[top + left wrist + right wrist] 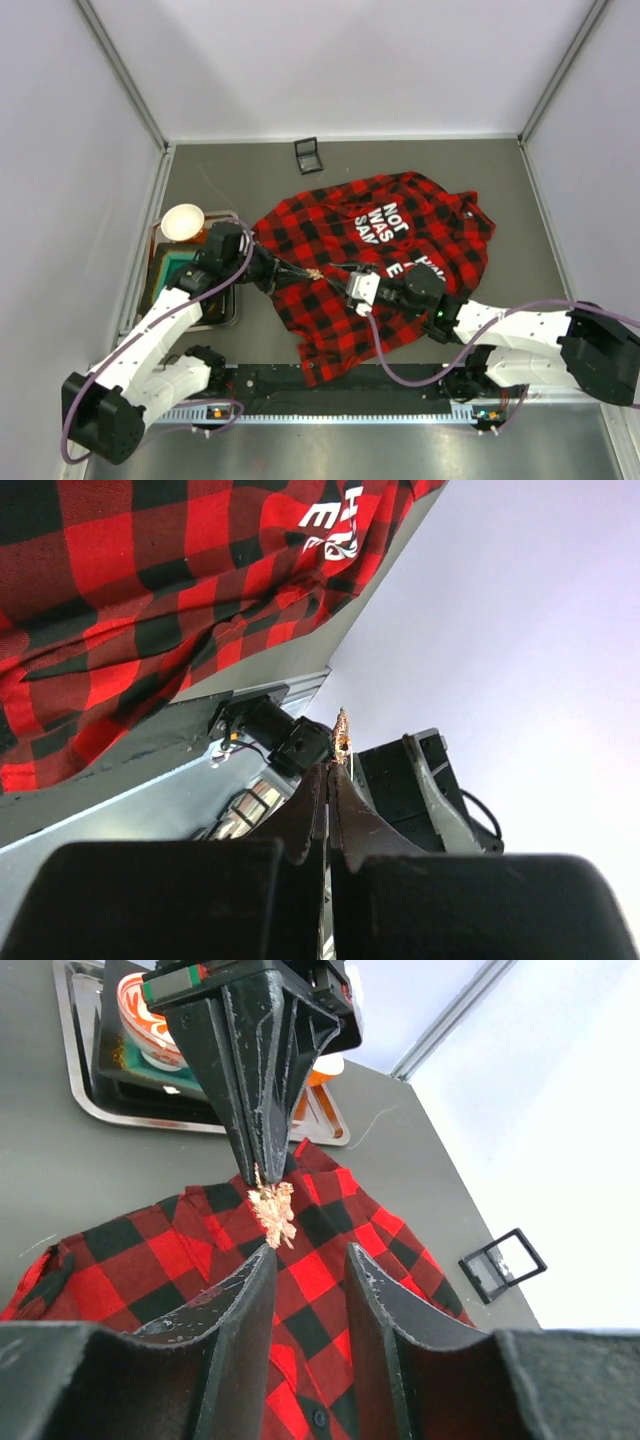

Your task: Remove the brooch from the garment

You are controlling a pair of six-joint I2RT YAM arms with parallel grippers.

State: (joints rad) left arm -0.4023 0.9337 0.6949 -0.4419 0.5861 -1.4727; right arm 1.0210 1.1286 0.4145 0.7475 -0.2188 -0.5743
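The garment [400, 230] lies spread on the table, red-and-black plaid with white lettering. My left gripper [300, 272] reaches over its left part and is shut on the brooch [314, 273], a small pale sparkly snowflake. In the right wrist view the brooch [272, 1212] hangs from the left gripper's closed fingertips [258, 1155], above the garment [330, 1270]. The right gripper [310, 1255] is open just below it, its left fingertip at the brooch's lower end and nothing between the jaws. In the left wrist view the brooch [343, 730] sticks out past the left gripper [332, 770], with no cloth around it.
A small black square box [309, 155] sits on the table behind the garment, also seen as the box [503, 1265]. A metal tray [232, 310] at the left holds a bowl [183, 222] and a green item. The walls stand close on three sides.
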